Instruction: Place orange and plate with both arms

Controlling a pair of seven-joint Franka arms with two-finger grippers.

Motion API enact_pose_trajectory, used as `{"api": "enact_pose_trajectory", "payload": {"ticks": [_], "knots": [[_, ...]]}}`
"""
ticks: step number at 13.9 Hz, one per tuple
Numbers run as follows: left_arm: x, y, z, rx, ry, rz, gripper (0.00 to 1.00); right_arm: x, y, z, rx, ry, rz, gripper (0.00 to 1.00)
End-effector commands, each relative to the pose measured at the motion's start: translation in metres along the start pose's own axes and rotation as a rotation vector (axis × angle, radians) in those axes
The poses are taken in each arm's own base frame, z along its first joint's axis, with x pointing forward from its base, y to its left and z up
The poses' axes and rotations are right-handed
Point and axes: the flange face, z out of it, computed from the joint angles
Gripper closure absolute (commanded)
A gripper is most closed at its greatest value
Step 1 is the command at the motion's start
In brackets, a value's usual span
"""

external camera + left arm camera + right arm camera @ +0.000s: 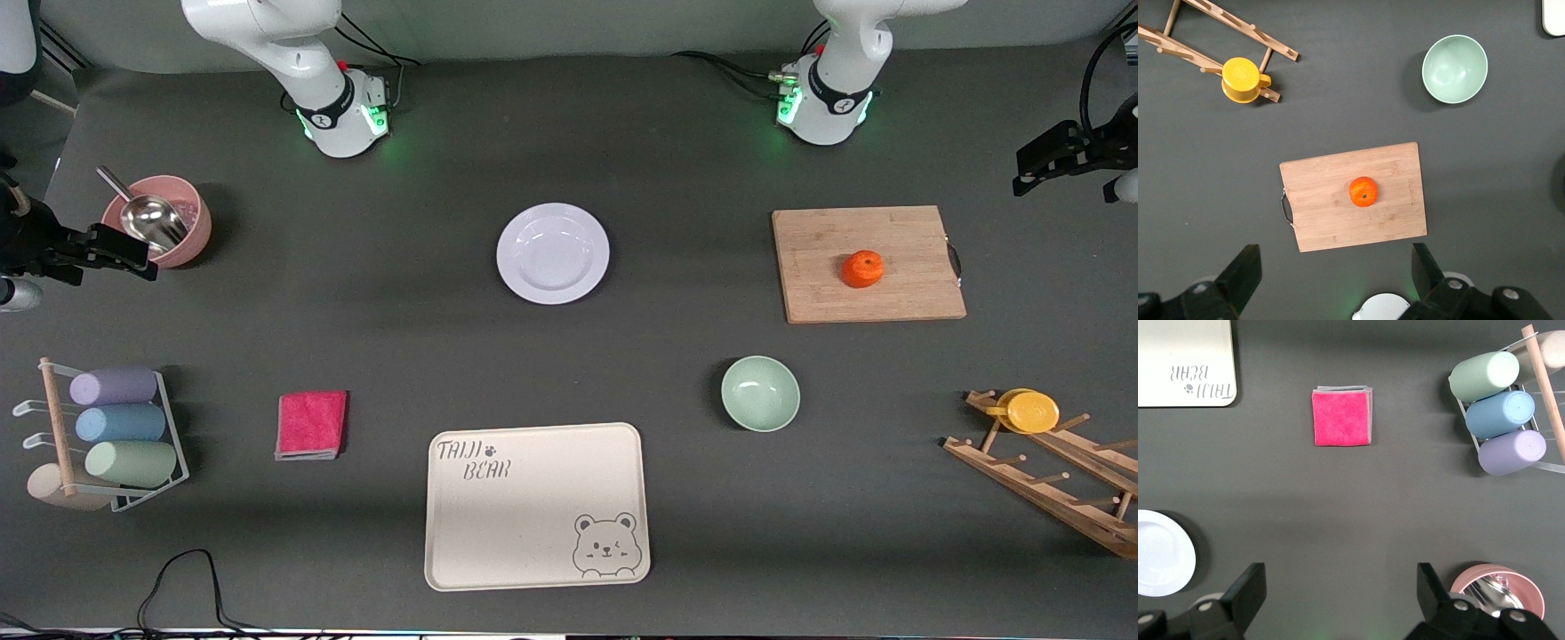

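Dark grey matting covers the worktop (pixel 356 338). On it the plate (pixel 552 253) is set toward the right arm's end from the board (pixel 867 264), which carries the orange (pixel 862 268). Both tools, left (pixel 1338 277) and right (pixel 1338 597), are held wide, high above.

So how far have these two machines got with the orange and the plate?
Nothing looks done yet. The orange sits on the cutting board, and the plate lies bare on the table. Nothing is in hand: the left tool hangs open above the board, the right tool open above bare table between the plate and the pink bowl. Both pickups and placements remain.
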Motion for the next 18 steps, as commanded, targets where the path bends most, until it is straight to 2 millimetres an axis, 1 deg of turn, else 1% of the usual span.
{"api": "enact_pose_trajectory", "payload": {"ticks": [1,2,3,4,6,7,9,10,13,14,15,16,17,18], "knots": [[0.001,0.000,0.006,-0.020,-0.025,-0.007,0.00,0.000,0.001,-0.003,-0.011,0.002,0.020,0.00],[0.001,-0.002,0.008,-0.025,-0.027,-0.008,0.00,0.000,0.001,-0.003,-0.011,0.002,0.020,0.00],[0.002,-0.008,0.015,-0.028,-0.039,-0.017,0.00,0.000,0.001,-0.003,-0.009,0.003,0.020,0.00],[0.002,-0.009,0.034,-0.033,-0.066,-0.017,0.00,0.000,0.001,-0.003,-0.011,0.001,0.020,0.00],[-0.004,-0.008,0.084,-0.033,-0.062,-0.018,0.00,0.000,0.001,-0.003,-0.009,0.003,0.020,0.00],[-0.009,-0.006,0.115,-0.032,-0.042,-0.021,0.00,0.000,0.001,-0.003,-0.009,0.003,0.020,0.00],[-0.022,0.000,0.184,-0.030,-0.014,-0.031,0.00,0.000,0.001,-0.003,-0.009,0.003,0.020,0.00],[-0.028,0.002,0.215,-0.030,-0.008,-0.037,0.00,0.000,0.001,-0.002,-0.009,0.001,0.022,0.00],[-0.040,0.012,0.296,-0.041,0.018,-0.041,0.00,-0.004,0.000,0.001,-0.003,-0.006,0.020,0.00],[-0.045,0.013,0.318,-0.040,0.018,-0.039,0.00,-0.006,-0.002,0.000,0.000,-0.008,0.020,0.00],[-0.052,0.016,0.344,-0.039,0.012,-0.039,0.00,-0.015,-0.003,-0.002,0.004,-0.005,0.020,0.00],[-0.060,0.018,0.368,-0.035,0.025,-0.039,0.00,-0.027,-0.008,-0.005,0.007,0.001,0.014,0.00],[-0.067,0.019,0.387,-0.034,0.029,-0.041,0.00,-0.038,-0.018,-0.005,0.011,0.005,-0.005,0.00],[-0.070,0.020,0.400,-0.035,0.023,-0.043,0.00,-0.049,-0.025,-0.002,0.015,0.016,-0.020,0.00]]}}
